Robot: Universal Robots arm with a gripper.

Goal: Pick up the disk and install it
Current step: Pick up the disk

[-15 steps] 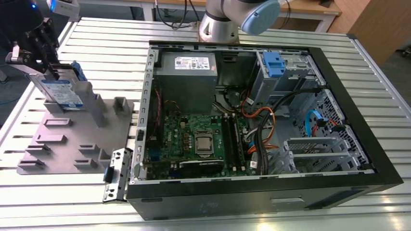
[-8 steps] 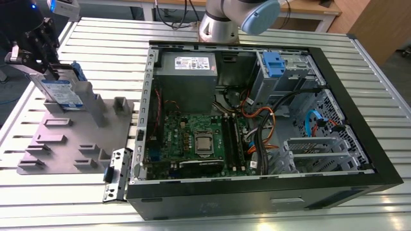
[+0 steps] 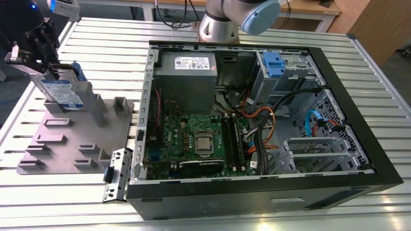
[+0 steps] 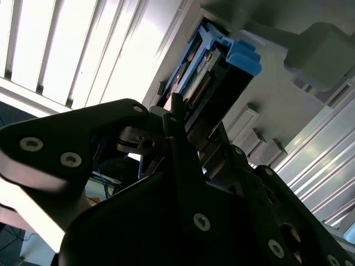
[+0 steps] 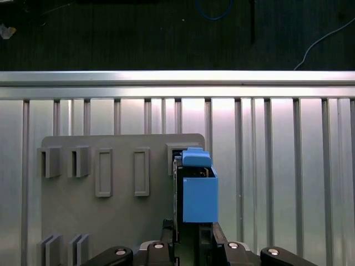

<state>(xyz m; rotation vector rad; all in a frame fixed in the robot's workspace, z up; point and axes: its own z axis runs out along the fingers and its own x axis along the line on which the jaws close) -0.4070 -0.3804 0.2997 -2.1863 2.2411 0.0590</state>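
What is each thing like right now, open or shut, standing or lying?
disk: standing upright in the grey holder.
hand: at the disk's top edge.
grey holder: lying flat, its other slots empty.
computer case: lying on its side, cover off.

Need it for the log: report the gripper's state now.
Gripper: closed on the flat silver-grey metal disk with blue plastic carrier, upright at the grey fixture.

This is a robotics lab or workshop bench. A slotted aluminium table (image 3: 109,33) carries the arm's base (image 3: 217,29), an opened PC case (image 3: 257,197) with its board bare, and a grey fixture plate (image 3: 64,144). Loose cables (image 5: 324,37) lie on the dark floor past the table's edge, and a wooden desk (image 3: 308,7) stands behind.
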